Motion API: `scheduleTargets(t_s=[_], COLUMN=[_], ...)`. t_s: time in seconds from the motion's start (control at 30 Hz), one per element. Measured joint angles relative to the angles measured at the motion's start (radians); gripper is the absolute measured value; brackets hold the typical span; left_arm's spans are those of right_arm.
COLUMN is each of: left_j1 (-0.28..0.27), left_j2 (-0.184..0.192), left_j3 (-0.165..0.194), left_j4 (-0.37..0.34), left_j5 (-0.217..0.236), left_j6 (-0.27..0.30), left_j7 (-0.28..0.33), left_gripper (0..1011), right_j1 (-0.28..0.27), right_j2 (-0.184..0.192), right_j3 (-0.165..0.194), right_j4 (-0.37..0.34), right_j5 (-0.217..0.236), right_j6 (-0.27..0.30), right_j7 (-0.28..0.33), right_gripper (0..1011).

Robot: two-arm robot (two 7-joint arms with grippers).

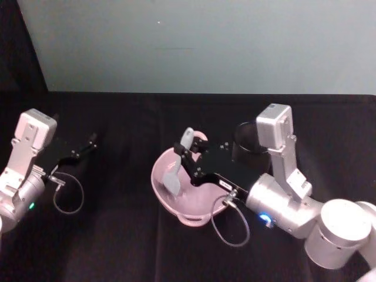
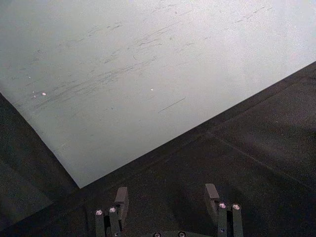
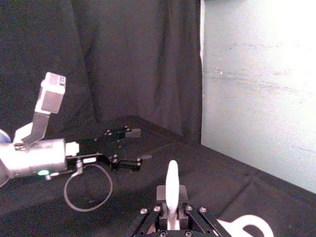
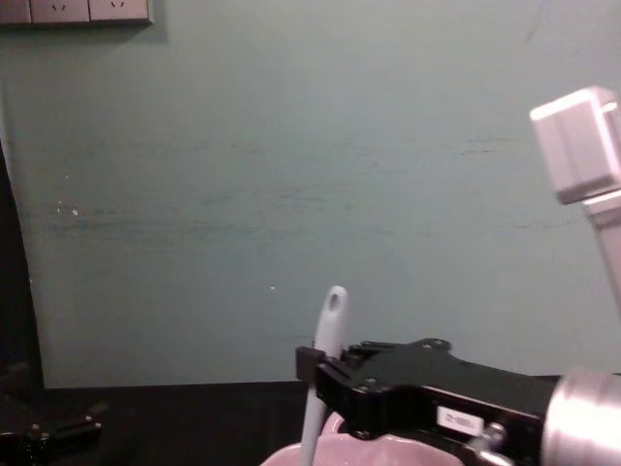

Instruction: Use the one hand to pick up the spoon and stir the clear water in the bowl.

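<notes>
Pink plastic, the bowl (image 1: 158,183) sits mid-tabletop (image 1: 117,235), and the pick-up looks done. The right pincer (image 1: 187,157) is clamped on the white spoon (image 1: 175,170), its handle tip toward twelve o'clock and its scoop seemingly down inside the bowl, though the water is too faint to make out. Stirring, I judge, is what is left. The left pincer (image 1: 88,144) sits at nine o'clock of the bowl, fingers apart. A mesh cup (image 1: 247,138) stands at two o'clock.

Right gripper (image 1: 187,157) extended forward at centre, clamped tight, left gripper (image 1: 87,144) parked far left, jaws apart
</notes>
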Motion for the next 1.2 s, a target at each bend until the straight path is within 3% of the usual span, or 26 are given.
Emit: scheduleTargets(t_s=[0.27, 0.4, 0.57, 0.77, 0.93, 1.2], left_j1=[0.000, 0.000, 0.000, 0.000, 0.000, 0.000], left_j2=[0.000, 0.000, 0.000, 0.000, 0.000, 0.000], left_j3=[0.000, 0.000, 0.000, 0.000, 0.000, 0.000], left_j4=[0.000, 0.000, 0.000, 0.000, 0.000, 0.000], left_j5=[0.000, 0.000, 0.000, 0.000, 0.000, 0.000], left_j6=[0.000, 0.000, 0.000, 0.000, 0.000, 0.000], left_j7=[0.000, 0.000, 0.000, 0.000, 0.000, 0.000], left_gripper=[1011, 1011, 1011, 1011, 1011, 1011], right_j1=[0.065, 0.086, 0.090, 0.068, 0.021, -0.049], right_j2=[-0.060, -0.089, -0.097, -0.074, -0.039, 0.005], right_j3=[-0.017, -0.007, 0.013, 0.042, 0.065, 0.085], right_j4=[0.103, 0.150, 0.162, 0.121, 0.047, -0.058], right_j5=[-0.054, -0.096, -0.133, -0.158, -0.158, -0.106], right_j6=[-0.043, -0.068, -0.081, -0.067, -0.035, 0.035], right_j7=[-0.040, -0.082, -0.119, -0.129, -0.110, -0.061], right_gripper=[120, 120, 120, 120, 120, 120])
